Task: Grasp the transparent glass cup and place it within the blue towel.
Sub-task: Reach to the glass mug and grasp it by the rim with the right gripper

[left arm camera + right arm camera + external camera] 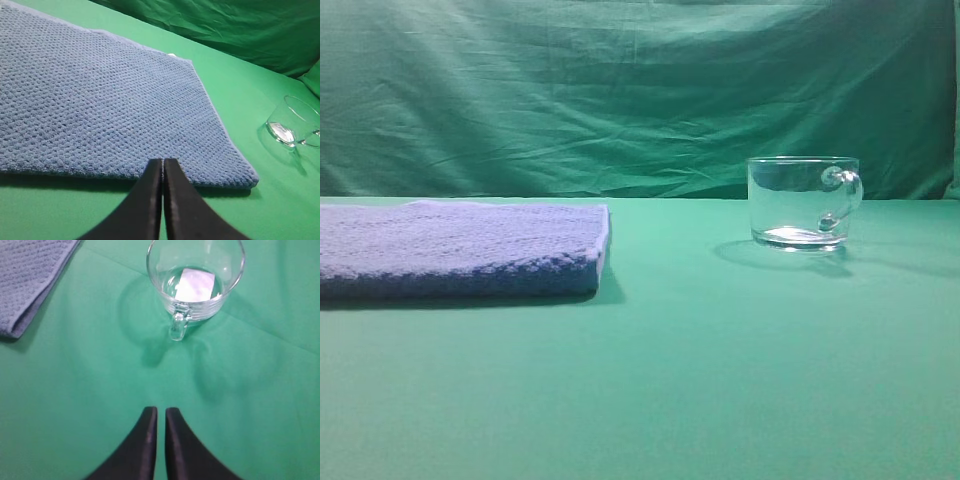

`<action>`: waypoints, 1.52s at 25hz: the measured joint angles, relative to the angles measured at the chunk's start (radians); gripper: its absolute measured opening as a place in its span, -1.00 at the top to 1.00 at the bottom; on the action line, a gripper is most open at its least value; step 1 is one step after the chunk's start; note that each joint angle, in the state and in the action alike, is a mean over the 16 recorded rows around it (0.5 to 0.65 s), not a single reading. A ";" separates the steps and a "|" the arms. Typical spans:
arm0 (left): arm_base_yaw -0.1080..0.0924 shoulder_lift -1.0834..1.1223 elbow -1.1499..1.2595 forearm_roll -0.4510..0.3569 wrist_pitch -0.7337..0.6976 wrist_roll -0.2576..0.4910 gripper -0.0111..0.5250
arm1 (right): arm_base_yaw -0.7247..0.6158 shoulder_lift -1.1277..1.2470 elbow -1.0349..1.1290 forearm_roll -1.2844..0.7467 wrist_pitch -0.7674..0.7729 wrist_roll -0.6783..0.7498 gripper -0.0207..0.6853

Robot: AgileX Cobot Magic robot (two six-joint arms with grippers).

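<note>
Green cloth covers the surface (720, 380) and backdrop; the transparent glass cup (803, 202) stands upright at right, well apart from the blue towel (460, 248) lying flat at left. Left gripper (163, 162) hovers at the towel's near edge, fingers pressed together and empty. Right gripper (156, 412) points at the cup's handle, fingers nearly touching and empty, bare cloth between.

No legible text anywhere.

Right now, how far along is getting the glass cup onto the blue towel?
Nothing is done yet. The transparent glass cup stands upright on the green table, apart from the blue towel. In hand: the right gripper points at the cup's handle, jaws nearly together, holding nothing. Left: grasp, carry, set down.
</note>
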 joint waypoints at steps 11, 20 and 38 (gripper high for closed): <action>0.000 0.000 0.000 0.000 0.000 0.000 0.96 | 0.041 0.208 -0.062 -0.005 -0.114 -0.026 -0.63; 0.000 0.000 0.000 0.000 0.000 0.000 0.96 | 0.043 0.358 -0.119 -0.004 -0.201 -0.044 0.03; 0.000 0.000 0.000 0.000 0.000 0.000 0.96 | 0.202 0.436 -0.500 -0.006 -0.022 -0.059 0.65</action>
